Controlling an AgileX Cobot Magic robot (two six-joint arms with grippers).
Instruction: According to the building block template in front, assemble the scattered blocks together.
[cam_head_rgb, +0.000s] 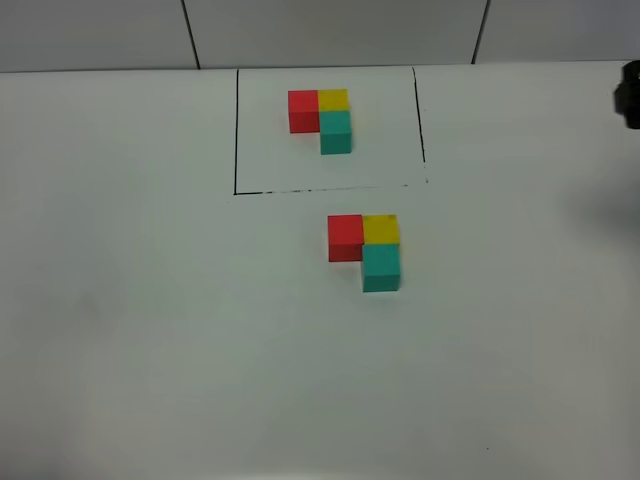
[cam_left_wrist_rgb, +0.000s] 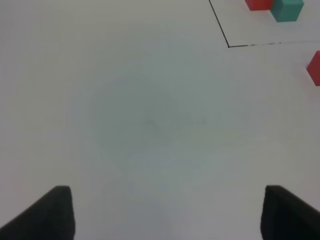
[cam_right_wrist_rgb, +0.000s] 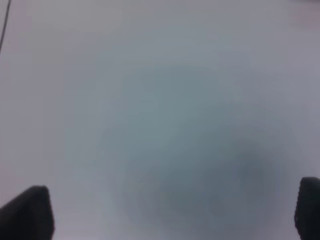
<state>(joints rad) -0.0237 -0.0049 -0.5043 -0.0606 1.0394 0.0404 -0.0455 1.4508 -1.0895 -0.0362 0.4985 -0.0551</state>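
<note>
Two L-shaped trios of cubes sit on a white desk (cam_head_rgb: 120, 330) — six cubes in all, two red, two yellow, two teal. The building block template (cam_head_rgb: 322, 117) lies toward the far side, inside a thin black drawn rectangle (cam_head_rgb: 236, 130): red beside yellow, teal touching the yellow on its near side. Just outside the frame's near line, the scattered blocks now stand joined in the same pattern — red cube (cam_head_rgb: 345, 237), yellow cube (cam_head_rgb: 381, 229) and teal cube (cam_head_rgb: 381, 267) touching one another, slightly right of the template.

Neither arm is near the cubes. In the left wrist view the left gripper (cam_left_wrist_rgb: 167, 212) hangs over bare desk, its two dark fingers (cam_left_wrist_rgb: 47, 215) wide apart and holding nothing, with a corner of the frame and edges of red and teal cubes far ahead. The right gripper (cam_right_wrist_rgb: 172, 212) likewise shows fingers (cam_right_wrist_rgb: 30, 212) spread, empty, over blurred desk. A dark shape (cam_head_rgb: 629, 95) sits at the right edge of the overhead view, too cut off to tell what it is.
</note>
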